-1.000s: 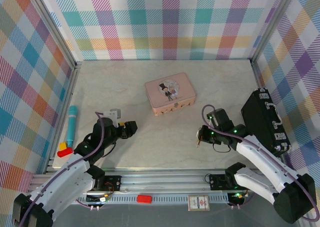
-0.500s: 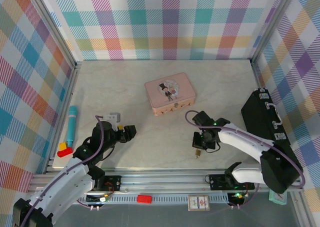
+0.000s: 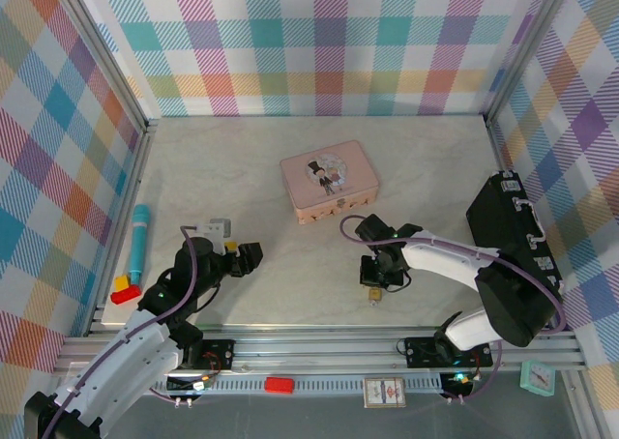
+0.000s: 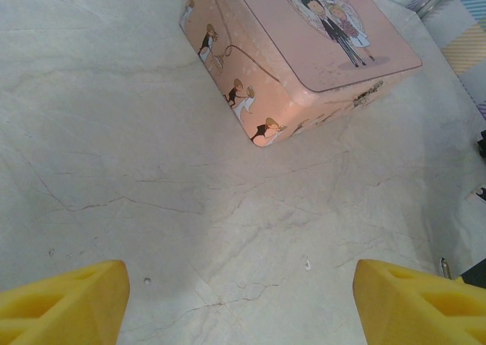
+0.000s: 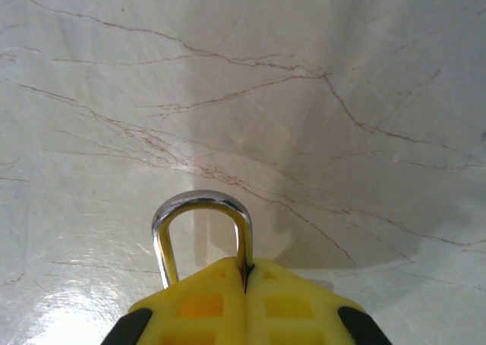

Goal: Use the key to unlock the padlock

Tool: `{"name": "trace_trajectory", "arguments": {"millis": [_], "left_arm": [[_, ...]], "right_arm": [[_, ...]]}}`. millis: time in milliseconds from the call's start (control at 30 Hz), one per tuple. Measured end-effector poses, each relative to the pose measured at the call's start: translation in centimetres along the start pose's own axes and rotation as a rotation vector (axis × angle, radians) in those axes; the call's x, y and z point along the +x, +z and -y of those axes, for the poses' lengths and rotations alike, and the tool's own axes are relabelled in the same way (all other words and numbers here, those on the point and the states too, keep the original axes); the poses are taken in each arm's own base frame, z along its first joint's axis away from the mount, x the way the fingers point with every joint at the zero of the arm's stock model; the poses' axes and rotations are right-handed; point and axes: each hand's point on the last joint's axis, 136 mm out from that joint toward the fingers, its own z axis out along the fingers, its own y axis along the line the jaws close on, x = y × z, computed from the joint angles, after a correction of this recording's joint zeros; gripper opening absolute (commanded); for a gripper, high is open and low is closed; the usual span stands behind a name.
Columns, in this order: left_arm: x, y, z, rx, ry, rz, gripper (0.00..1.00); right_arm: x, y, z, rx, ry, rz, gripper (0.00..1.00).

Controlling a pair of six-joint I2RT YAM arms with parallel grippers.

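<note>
- While right gripper (image 5: 244, 280) clamps the tiny brass-gold padlock with silver shackle (image 5: 199, 202), at five o'clock of pink rectangular tin (image 3: 329, 181), left gripper (image 4: 239, 288) gapes empty.
- Likely light, rigid, slick; grip the body, keep shackle free.

Top cam above-behind, L wrist low, both see pink tin (image 3: 330, 181), R wrist near tabletop (image 5: 342, 71)

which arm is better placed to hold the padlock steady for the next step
Right. The right gripper is shut on the padlock, with the shackle poking past its fingertips. The left gripper is open and empty, near the pink tin.
</note>
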Motion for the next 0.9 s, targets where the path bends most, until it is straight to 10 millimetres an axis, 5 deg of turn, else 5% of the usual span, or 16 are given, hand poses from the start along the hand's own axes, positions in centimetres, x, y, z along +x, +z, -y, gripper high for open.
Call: {"name": "trace_trajectory", "arguments": {"millis": [233,400,633,733,767,800,900], "left_arm": [[0.0,0.1,-0.1,-0.005,0.000,-0.001,0.78],[0.1,0.4,-0.9,-0.049,0.007,-0.001,0.78],[-2.2,0.5,-2.6,-0.191,0.043,0.057,0.80],[-4.4,0.5,-3.3,-0.279,0.068,0.098,0.95],[-5.2,0.4,-3.6,-0.313,0.076,0.110,1.00],[-5.8,0.4,-3.8,-0.341,0.075,0.123,1.00],[-8.0,0.1,-5.0,-0.452,0.078,0.177,1.00]], "right_arm": [[-0.2,-0.9,0.0,-0.007,-0.026,0.023,0.28],[-1.0,-3.4,-0.6,-0.040,-0.056,0.101,0.35],[-3.9,-9.8,-1.8,-0.100,-0.154,0.349,0.50],[-6.1,-13.0,-2.2,-0.087,-0.202,0.490,0.56],[-6.9,-14.1,-2.3,-0.077,-0.219,0.547,0.61],[-7.7,-15.2,-2.4,-0.064,-0.229,0.601,0.79],[-9.9,-18.3,-1.8,-0.004,-0.250,0.779,0.90]]}}
